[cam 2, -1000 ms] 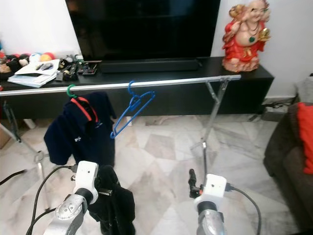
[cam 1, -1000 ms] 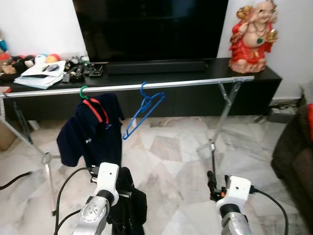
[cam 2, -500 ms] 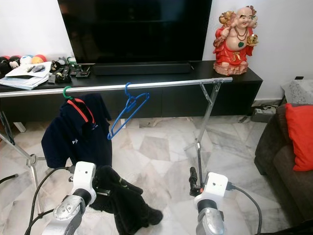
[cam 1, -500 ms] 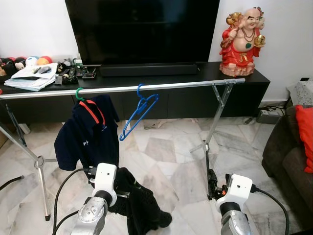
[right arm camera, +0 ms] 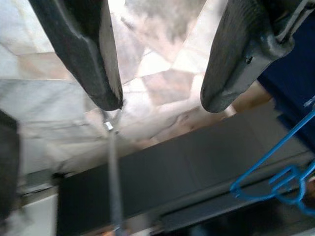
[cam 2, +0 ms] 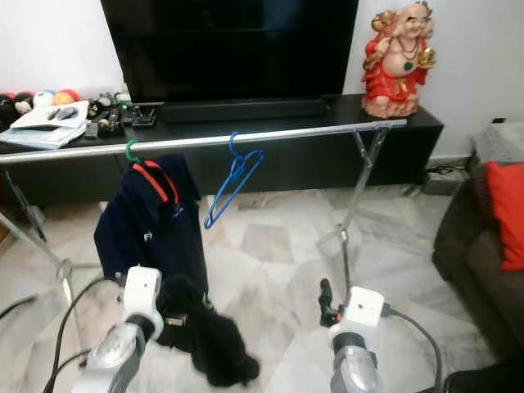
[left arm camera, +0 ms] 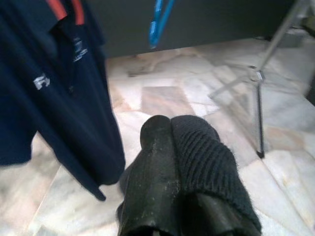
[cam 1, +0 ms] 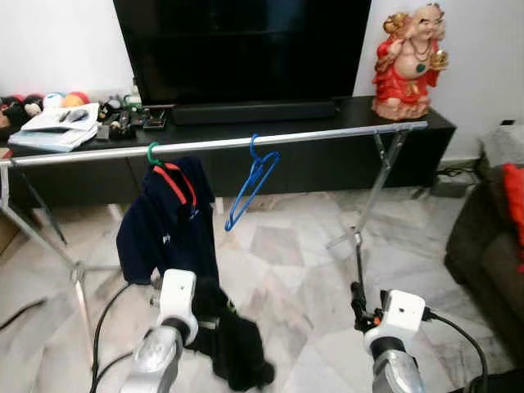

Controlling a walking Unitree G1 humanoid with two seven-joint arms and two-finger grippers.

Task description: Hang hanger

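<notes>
Still clamped in the left gripper (left arm camera: 170,147), the black garment (cam 1: 233,348) hangs out to the right.

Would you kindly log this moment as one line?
left claw: shut on black garment | right claw: open, empty | blue hanger: on rail, empty

rail (cam 1: 213,145): shiny bare metal; blue hanger (cam 1: 251,182): smooth plastic; polo shirt (cam 1: 168,221): matt navy cloth; black garment (left arm camera: 211,162): ribbed knit; floor (cam 1: 286,254): polished marble; fingers (right arm camera: 93,54): matt black, slightly textured

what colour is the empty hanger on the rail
The empty hanger is blue, hooked on the silver rail beside the navy shirt; clearest in the left eye view.
</notes>
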